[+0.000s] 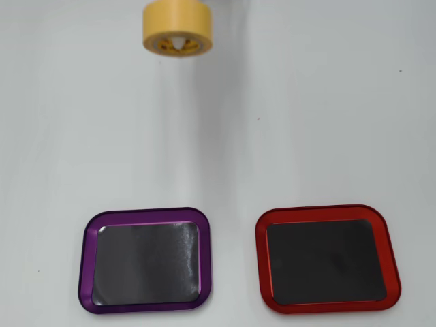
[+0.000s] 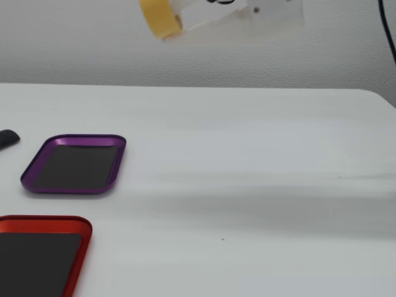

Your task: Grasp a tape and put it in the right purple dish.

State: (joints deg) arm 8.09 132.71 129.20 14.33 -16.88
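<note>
Tape (image 1: 177, 28): a yellow masking-tape roll is seen at the 12 o'clock edge of the overhead view, its hollow core and printed inner label turned toward the camera; in the fixed view the roll (image 2: 160, 17) is seen raised well above the desk, tilted, at about 11 o'clock of the frame

Hand (image 2: 185, 18): only a blurred pale shape is made out in the fixed view, reaching in from the 1 o'clock side and meeting the roll at its right edge; the fingers cannot be separated from the blur, so whether they are spread or pinching the roll cannot be told, though the roll is seen off the desk against that shape

Purple dish (image 1: 85, 259): a shallow rounded-rectangle tray with a shiny purple rim and dark inner surface, found at 7 o'clock in the overhead view and at 9 o'clock in the fixed view (image 2: 117, 162); nothing is seen lying in it

Red dish (image 1: 394, 262): a tray of the same shape with a red rim, placed beside the purple one at 5 o'clock in the overhead view, with a gap between them; in the fixed view it (image 2: 83, 244) is cut by the 7 o'clock corner

Desk (image 1: 306, 122): a plain white surface, with the tape well apart from both trays

Dark object (image 2: 7, 138): a small black item is partly seen at the 9 o'clock edge of the fixed view, too cropped to be named
</note>
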